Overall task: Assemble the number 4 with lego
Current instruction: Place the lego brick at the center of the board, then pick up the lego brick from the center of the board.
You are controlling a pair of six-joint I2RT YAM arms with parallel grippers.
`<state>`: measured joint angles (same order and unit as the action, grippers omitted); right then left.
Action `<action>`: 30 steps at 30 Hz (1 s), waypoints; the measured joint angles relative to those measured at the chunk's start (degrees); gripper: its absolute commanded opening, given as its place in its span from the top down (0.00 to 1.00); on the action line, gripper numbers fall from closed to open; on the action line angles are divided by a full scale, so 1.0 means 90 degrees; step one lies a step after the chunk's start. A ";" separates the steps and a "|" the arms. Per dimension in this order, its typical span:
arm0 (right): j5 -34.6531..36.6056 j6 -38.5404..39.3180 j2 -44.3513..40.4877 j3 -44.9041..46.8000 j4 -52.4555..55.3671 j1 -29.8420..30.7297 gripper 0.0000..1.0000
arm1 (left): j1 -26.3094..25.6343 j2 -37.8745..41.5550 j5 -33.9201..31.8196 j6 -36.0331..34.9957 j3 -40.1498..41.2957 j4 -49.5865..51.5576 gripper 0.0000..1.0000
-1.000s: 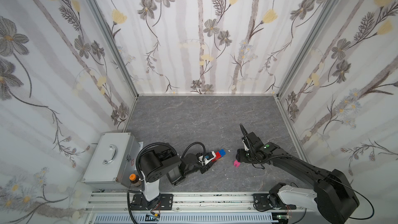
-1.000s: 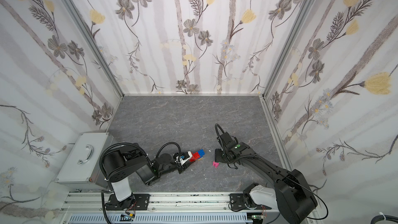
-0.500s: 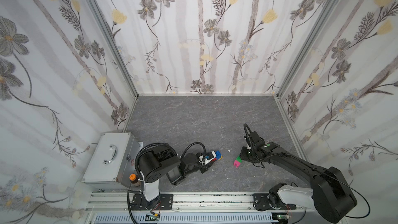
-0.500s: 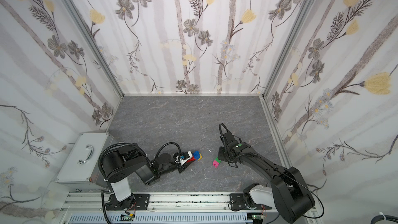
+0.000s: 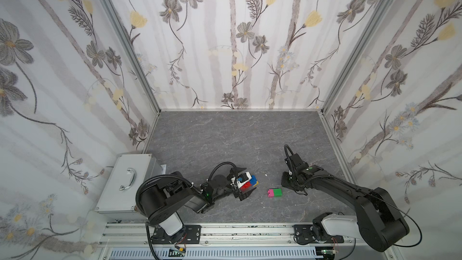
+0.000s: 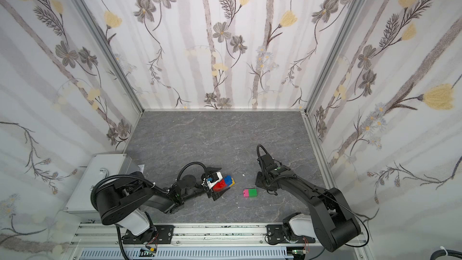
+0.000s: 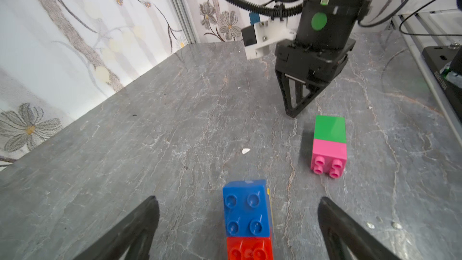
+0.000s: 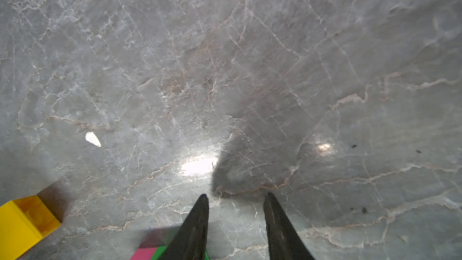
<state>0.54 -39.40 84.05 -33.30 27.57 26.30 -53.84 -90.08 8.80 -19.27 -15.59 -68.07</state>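
Observation:
A block of joined lego, blue (image 7: 246,208), red (image 7: 250,248) and a yellow edge, lies on the grey table between the fingers of my left gripper (image 7: 237,199). The fingers stand wide open and touch neither side. In both top views the block (image 5: 250,181) (image 6: 225,183) sits at the left gripper (image 5: 249,180) (image 6: 223,180). A joined pink-green pair (image 5: 274,193) (image 6: 249,193) (image 7: 329,143) lies on its side, free. Just right of the pair, my right gripper (image 5: 285,183) (image 7: 292,111) (image 8: 236,195) points down, its jaws apart and empty. The yellow brick (image 8: 22,221) shows in the right wrist view.
A grey metal case with a handle (image 5: 127,181) stands at the front left beside the left arm's base. A small white scrap (image 5: 266,175) (image 7: 246,150) lies on the table behind the bricks. Flowered walls close in three sides, and a rail (image 5: 250,231) runs along the front.
The left jaws have sprung wide open and let go of the blue-red-yellow block. The pink-green pair has tipped over and now lies free beside the right gripper.

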 measured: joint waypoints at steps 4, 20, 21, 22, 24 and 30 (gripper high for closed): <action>-0.0029 0.0090 -0.0068 -0.0168 0.0423 0.0000 0.51 | 0.0000 0.0942 -0.0175 0.0095 -0.0078 0.1076 0.00; -0.0877 0.3568 -0.0236 -0.3235 0.1447 0.1671 0.02 | 0.1940 0.4483 -0.3288 0.4379 -0.1205 0.6220 0.00; -0.0763 0.3939 -0.0095 -0.3317 0.1540 0.1741 0.04 | 0.2154 0.4583 -0.3276 0.4694 -0.1205 0.6513 0.00; -0.0639 0.4333 0.0007 -0.3276 0.1685 0.1761 0.05 | 0.2305 0.4651 -0.3201 0.4940 -0.1200 0.6747 0.00; -0.0495 0.5030 0.0056 -0.2992 0.1991 0.1795 0.05 | 0.2433 0.4719 -0.2963 0.5231 -0.1209 0.7111 0.00; -0.0374 0.6863 0.0121 -0.2183 0.2642 0.2353 0.05 | 0.2550 0.4668 -0.2764 0.5469 -0.1464 0.7898 0.00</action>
<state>-2.83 22.37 85.14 -52.95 51.35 47.48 -30.89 -48.07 -16.08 29.95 -28.77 3.01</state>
